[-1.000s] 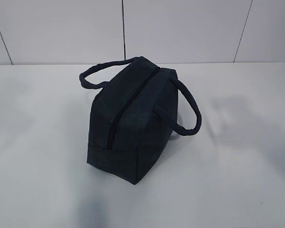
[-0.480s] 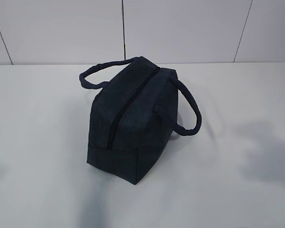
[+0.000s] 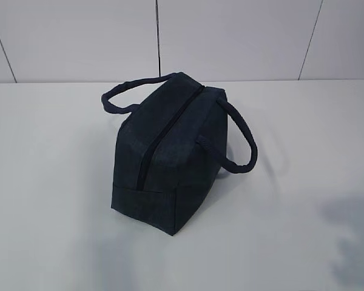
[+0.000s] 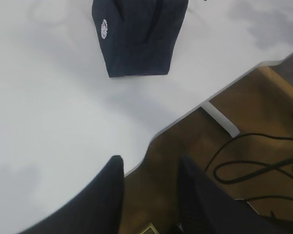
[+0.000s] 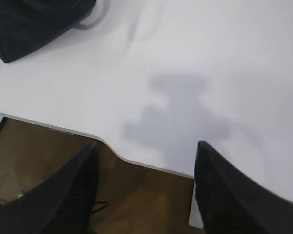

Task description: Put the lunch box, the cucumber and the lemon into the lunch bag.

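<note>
The dark navy lunch bag [image 3: 170,154] stands in the middle of the white table with its top zipper [image 3: 161,136] closed and both padded handles [image 3: 239,136] hanging to the sides. Its end face shows at the top of the left wrist view, lunch bag [image 4: 136,39], and a corner of it at the top left of the right wrist view, lunch bag [image 5: 29,24]. My left gripper [image 4: 149,165] hangs open and empty over the table's front edge. My right gripper [image 5: 146,148] is open wider, also empty, at that edge. The lunch box, the cucumber and the lemon are out of view.
The white table's front edge [image 4: 185,114] has a curved cut-out, with brown floor and black cables [image 4: 254,161] below it. A white tiled wall [image 3: 230,36] rises behind the table. A soft shadow [image 3: 352,230] lies on the table at the right.
The bag has not moved. The shadow on the right of the table has slid down toward the near right corner, and the faint shadows at the left have faded out.
</note>
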`<act>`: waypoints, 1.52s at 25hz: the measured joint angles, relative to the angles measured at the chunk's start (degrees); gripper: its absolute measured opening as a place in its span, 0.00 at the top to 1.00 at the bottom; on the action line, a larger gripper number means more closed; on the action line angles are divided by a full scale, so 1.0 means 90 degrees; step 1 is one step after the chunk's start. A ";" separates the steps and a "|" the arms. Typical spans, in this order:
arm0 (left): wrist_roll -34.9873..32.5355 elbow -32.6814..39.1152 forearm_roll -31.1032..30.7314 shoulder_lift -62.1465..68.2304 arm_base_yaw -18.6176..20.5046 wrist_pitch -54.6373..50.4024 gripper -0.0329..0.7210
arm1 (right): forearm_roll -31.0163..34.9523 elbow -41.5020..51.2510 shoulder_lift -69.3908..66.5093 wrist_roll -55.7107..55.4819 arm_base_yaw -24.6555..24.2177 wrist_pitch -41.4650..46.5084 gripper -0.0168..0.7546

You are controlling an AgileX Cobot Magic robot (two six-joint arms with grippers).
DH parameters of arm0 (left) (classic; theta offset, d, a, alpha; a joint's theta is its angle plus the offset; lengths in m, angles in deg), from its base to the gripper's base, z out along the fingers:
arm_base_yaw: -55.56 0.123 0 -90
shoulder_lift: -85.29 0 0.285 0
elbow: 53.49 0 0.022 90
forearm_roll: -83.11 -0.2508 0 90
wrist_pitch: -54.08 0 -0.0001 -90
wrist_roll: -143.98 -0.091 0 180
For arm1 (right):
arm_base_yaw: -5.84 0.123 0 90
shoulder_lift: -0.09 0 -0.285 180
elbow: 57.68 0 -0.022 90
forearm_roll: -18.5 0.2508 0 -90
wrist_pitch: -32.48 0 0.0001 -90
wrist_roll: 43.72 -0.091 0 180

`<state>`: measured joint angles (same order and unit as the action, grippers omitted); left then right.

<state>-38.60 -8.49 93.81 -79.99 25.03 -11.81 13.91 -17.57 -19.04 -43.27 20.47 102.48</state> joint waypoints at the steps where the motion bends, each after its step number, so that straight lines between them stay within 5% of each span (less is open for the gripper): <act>1: 0.0000 0.0082 0.0011 -0.0102 0.0000 -0.0085 0.63 | 0.0000 0.0097 0.0130 0.0010 0.0000 -0.0012 0.37; 9: 0.0000 0.0145 0.0013 -0.0270 0.0000 -0.0351 0.64 | -0.0024 0.0742 0.1294 0.0057 0.0000 -0.0137 0.37; 26: 0.0000 0.0079 -0.0073 -0.0580 0.0000 -0.0746 0.64 | 0.0200 0.0972 0.1359 0.0057 0.0000 -0.0390 0.37; 33: 0.0000 0.0031 -0.0891 -0.0587 0.0000 -0.0755 0.64 | 0.0215 0.0983 0.1359 0.0057 0.0000 -0.0424 0.37; 38: 0.0015 0.0229 -0.2166 -0.0698 0.0000 -0.0755 0.64 | 0.0219 0.0983 0.1359 0.0057 0.0000 -0.0428 0.37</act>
<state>-38.46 -6.42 74.32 -86.28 25.03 -18.61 15.88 -8.72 -6.81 -42.76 20.47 98.63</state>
